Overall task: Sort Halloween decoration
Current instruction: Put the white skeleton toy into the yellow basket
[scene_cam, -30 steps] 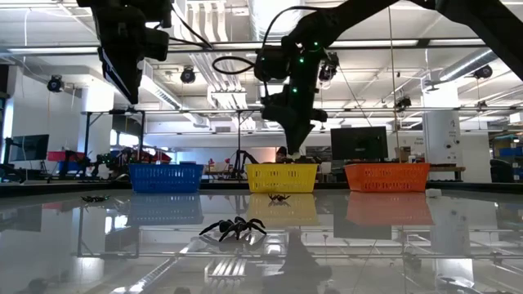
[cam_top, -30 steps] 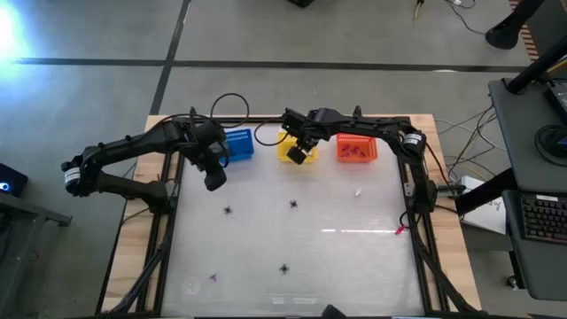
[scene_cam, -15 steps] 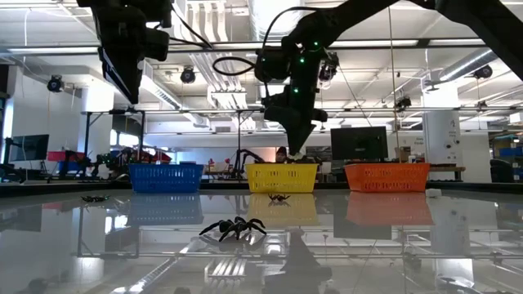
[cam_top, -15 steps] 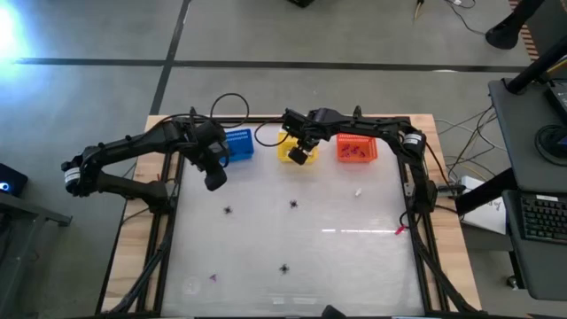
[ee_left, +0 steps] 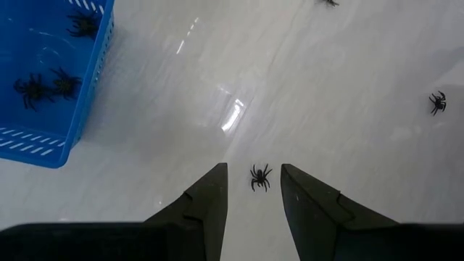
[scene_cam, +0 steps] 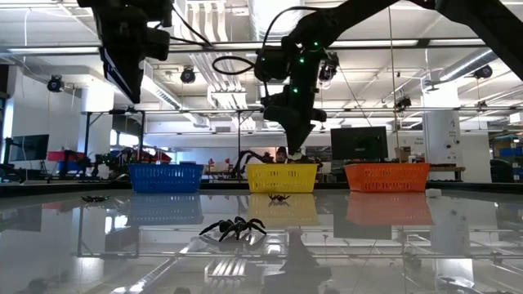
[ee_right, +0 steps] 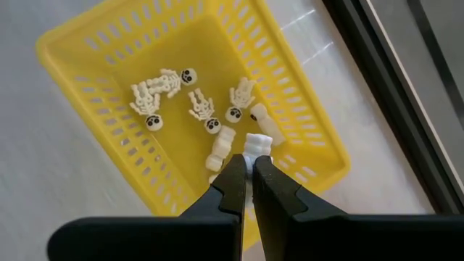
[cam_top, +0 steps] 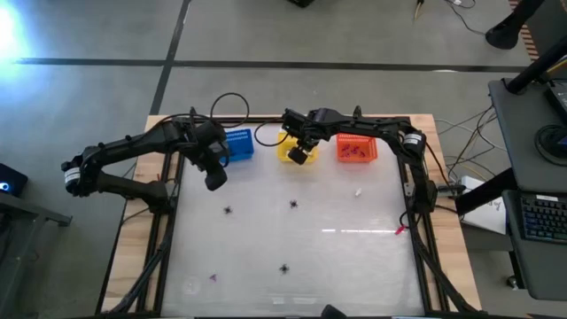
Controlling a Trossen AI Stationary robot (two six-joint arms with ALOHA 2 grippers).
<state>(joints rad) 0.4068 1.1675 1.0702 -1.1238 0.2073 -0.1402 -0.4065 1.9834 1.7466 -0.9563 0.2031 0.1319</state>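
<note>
My left gripper (ee_left: 254, 168) hangs open above the table, near the blue basket (cam_top: 237, 144) that holds several black spiders. A black spider (ee_left: 260, 176) lies on the table below, between its fingers but clear of them. My right gripper (ee_right: 251, 161) hovers over the yellow basket (ee_right: 109, 43), shut on a white skeleton piece (ee_right: 255, 142). Several white skeletons (ee_right: 163, 90) lie on that basket's floor. More decoration pieces are scattered on the table: black spiders (cam_top: 293, 204) (cam_top: 284, 267), a purple piece (cam_top: 213, 277) and a whitish piece (cam_top: 359, 190). My right gripper pinches the white skeleton piece between its two fingertips (ee_right: 235, 168), coming from above and slanting down. Only the piece's end (ee_right: 257, 139) shows past the tips. It hangs clear, above the near corner of the yellow basket.
The orange basket (cam_top: 356, 149) stands to the right of the yellow one, with dark pieces inside. All three baskets line the table's far edge. A black frame (cam_top: 416, 190) runs along the table's sides. A small red thing (cam_top: 399, 230) lies near the right rail.
</note>
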